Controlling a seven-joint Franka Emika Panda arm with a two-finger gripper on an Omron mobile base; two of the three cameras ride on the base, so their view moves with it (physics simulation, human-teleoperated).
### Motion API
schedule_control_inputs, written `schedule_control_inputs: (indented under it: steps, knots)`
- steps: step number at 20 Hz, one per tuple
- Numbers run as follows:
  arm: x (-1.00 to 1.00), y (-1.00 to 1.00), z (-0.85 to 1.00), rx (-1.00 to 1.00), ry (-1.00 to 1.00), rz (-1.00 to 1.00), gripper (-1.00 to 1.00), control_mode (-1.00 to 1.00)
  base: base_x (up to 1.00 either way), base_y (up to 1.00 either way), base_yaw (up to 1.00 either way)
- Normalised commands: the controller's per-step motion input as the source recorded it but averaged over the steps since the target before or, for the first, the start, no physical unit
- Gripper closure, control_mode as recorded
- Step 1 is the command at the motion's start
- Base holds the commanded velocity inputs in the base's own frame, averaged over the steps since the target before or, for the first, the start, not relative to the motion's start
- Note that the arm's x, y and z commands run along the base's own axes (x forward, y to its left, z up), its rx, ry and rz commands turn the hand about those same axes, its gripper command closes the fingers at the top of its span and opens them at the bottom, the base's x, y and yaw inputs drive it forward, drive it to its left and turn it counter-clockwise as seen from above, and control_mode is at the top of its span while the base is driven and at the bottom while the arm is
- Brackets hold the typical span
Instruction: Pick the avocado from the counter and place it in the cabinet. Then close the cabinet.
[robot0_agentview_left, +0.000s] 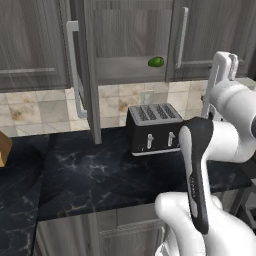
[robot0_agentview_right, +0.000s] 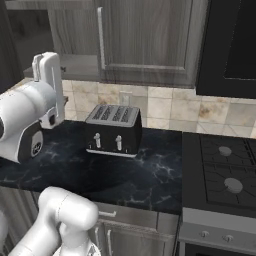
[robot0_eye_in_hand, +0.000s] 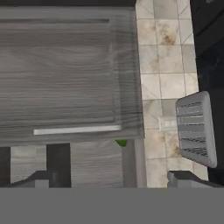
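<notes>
- Left base view: the avocado (robot0_agentview_left: 156, 62) already lies on the cabinet (robot0_agentview_left: 131, 70) shelf, left door (robot0_agentview_left: 84, 70) swung wide; toaster (robot0_agentview_left: 154, 128) on the worktop (robot0_agentview_left: 90, 175).
- Right base view: the gripper (robot0_agentview_right: 48, 67) is raised beside the shelf — placing looks done, closing remains.
- Hand view: fingertips (robot0_eye_in_hand: 178, 178) spread apart, empty — next, push the open door shut.

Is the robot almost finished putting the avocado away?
Nearly! The avocado already sits on the shelf inside the cabinet. The gripper is open and holds nothing. What is left is closing up: the left door stands swung open, so it has yet to be pushed shut.
</notes>
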Motion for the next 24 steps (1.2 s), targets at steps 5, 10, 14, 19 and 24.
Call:
schedule_control_inputs:
  steps: [5, 10, 14, 19, 24]
  knots:
    - [-1.0, 0.51, 0.08, 0.0, 0.02, 0.0, -1.0, -1.0, 0.0, 0.0, 0.0]
    - [-1.0, 0.4, 0.2, 0.0, 0.11, 0.0, -1.0, -1.0, 0.0, 0.0, 0.0]
    - [-1.0, 0.41, 0.45, 0.0, 0.06, 0.02, -1.0, -1.0, 0.0, 0.0, 0.0]
    - [-0.96, 0.78, 0.11, -0.04, 0.07, 0.05, -1.0, -1.0, 0.0, 0.0, 0.0]
    - [-0.51, 1.0, -0.24, -0.1, 0.07, 0.05, -1.0, -1.0, 0.0, 0.0, 0.0]
